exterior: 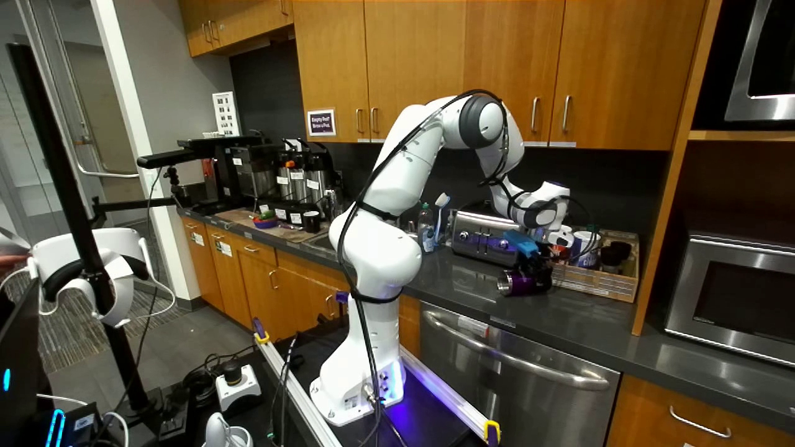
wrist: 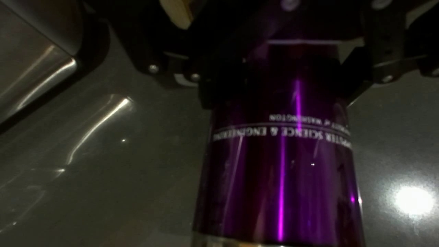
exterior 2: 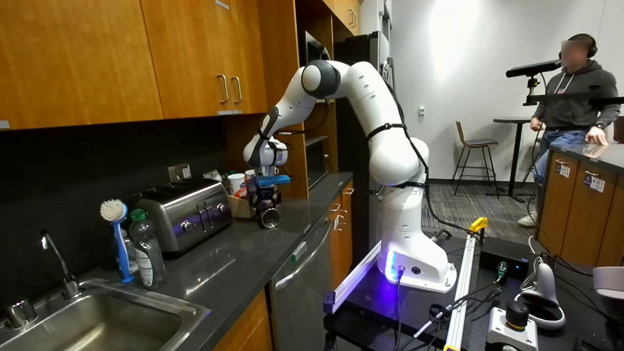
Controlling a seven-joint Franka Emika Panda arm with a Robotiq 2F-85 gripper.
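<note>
A shiny purple metal tumbler [wrist: 281, 178] with white lettering lies on its side in my gripper [wrist: 283, 85], which enters from the top of the wrist view. The dark fingers [wrist: 358, 73] press on both sides of its body, so the grip is shut on it. In both exterior views the gripper [exterior: 535, 266] is low over the dark counter [exterior: 459, 282]. The tumbler's open silver-rimmed end [exterior 2: 269, 218] faces out toward the camera in an exterior view. Whether it touches the counter I cannot tell. Its far end is hidden by the gripper.
A steel toaster [exterior 2: 183, 214] stands beside the gripper. Behind it, a wooden crate [exterior: 596, 282] holds canisters and dark cups. A soap bottle [exterior 2: 146, 251], a blue brush [exterior 2: 119, 239] and a sink [exterior 2: 112, 321] are farther along. Wooden cabinets [exterior: 509, 68] hang above.
</note>
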